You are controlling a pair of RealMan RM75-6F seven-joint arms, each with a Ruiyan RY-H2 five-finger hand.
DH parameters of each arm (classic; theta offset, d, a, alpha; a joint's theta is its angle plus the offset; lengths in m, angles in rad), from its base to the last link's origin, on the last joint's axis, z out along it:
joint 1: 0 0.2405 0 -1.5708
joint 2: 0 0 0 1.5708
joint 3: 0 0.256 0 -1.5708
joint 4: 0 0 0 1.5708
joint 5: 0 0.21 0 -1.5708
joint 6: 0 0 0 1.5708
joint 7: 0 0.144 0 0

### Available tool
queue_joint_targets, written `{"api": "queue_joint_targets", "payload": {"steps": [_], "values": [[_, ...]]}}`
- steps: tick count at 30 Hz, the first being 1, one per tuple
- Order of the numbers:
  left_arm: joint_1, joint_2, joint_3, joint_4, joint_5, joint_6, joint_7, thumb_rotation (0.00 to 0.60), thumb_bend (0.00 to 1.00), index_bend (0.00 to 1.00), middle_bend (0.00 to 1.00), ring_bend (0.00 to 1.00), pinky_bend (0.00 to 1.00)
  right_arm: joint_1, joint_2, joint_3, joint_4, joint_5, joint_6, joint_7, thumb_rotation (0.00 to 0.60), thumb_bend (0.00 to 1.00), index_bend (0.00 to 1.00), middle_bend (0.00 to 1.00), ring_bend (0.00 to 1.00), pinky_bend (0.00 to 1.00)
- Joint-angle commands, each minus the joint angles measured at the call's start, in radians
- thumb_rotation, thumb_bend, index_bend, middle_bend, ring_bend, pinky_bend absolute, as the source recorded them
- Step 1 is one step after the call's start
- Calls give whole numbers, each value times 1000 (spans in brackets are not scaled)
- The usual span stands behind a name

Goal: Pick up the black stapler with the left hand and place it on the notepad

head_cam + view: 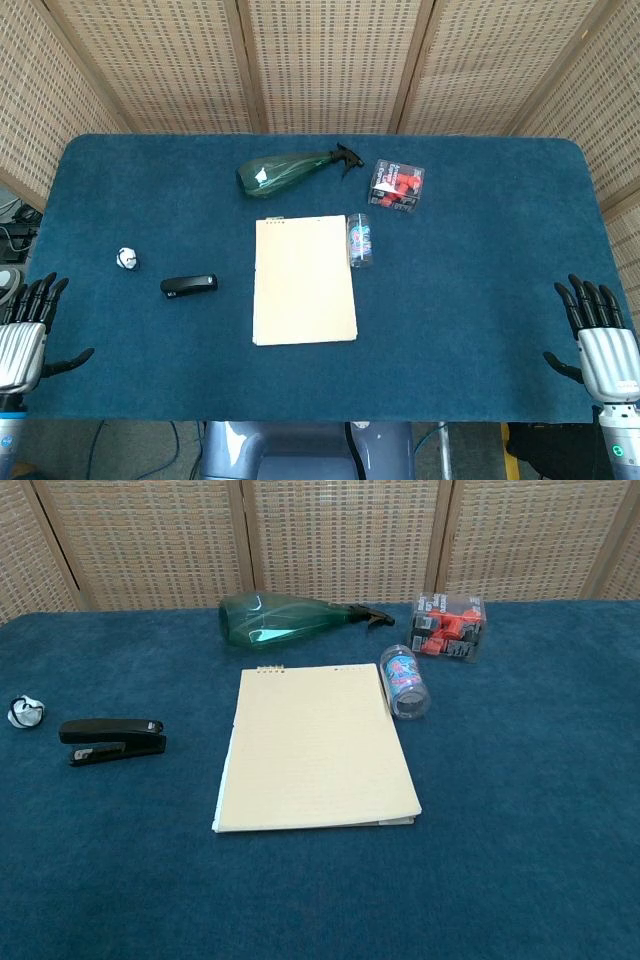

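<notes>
The black stapler lies on its base on the blue table, left of the cream notepad. Nothing lies on the notepad. My left hand hovers at the table's front left corner, fingers spread and empty, well to the left of and nearer than the stapler. At the front right corner my right hand is open too, far from everything. The chest view shows neither hand.
A small white ball sits left of the stapler. Behind the notepad lies a green spray bottle. A small clear jar lies at the notepad's right edge, and a clear box of red items stands beyond it.
</notes>
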Motion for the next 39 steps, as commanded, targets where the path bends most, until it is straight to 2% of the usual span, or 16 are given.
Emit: {"api": "queue_joint_targets", "payload": {"steps": [1,7,11,13,15,19,21,24,33,39], "values": [[1,0,-3,8,13,-5,-9,600,0,0,0,0,0,0,2,-1,-4,2,-3,2,600,0,0,0,0,0],[-20,0,-20,-11,8,-62,5,600,0,0,0,0,0,0,4,0,-5,16,-18,6,600,0,0,0,0,0],[-81,-15,-62,-33,-21,-150,30,600,0,0,0,0,0,1,4,0,-8,19,-24,8,600,0,0,0,0,0],[-158,-41,-119,-33,-66,-251,40,600,0,0,0,0,2,2,5,3,-10,23,-25,11,600,0,0,0,0,0],[-233,-87,-173,11,-130,-344,102,600,0,14,0,0,55,3,8,5,-12,30,-30,7,600,0,0,0,0,0],[-316,-148,-211,74,-225,-464,191,600,0,135,9,63,220,5,8,9,-11,44,-43,6,600,0,0,0,0,0],[-351,-178,-222,108,-262,-517,221,600,0,226,60,144,315,6,8,10,-6,55,-52,9,600,0,0,0,0,0],[-415,-252,-239,183,-335,-616,246,600,0,306,133,230,354,8,8,21,6,88,-72,16,600,0,0,0,0,0],[-479,-315,-229,257,-434,-673,357,600,15,336,182,274,369,18,1,31,26,123,-108,18,600,0,0,0,0,0],[-498,-346,-225,299,-473,-697,362,600,137,340,189,293,423,25,-9,29,35,132,-129,9,600,0,0,0,0,0]]}}
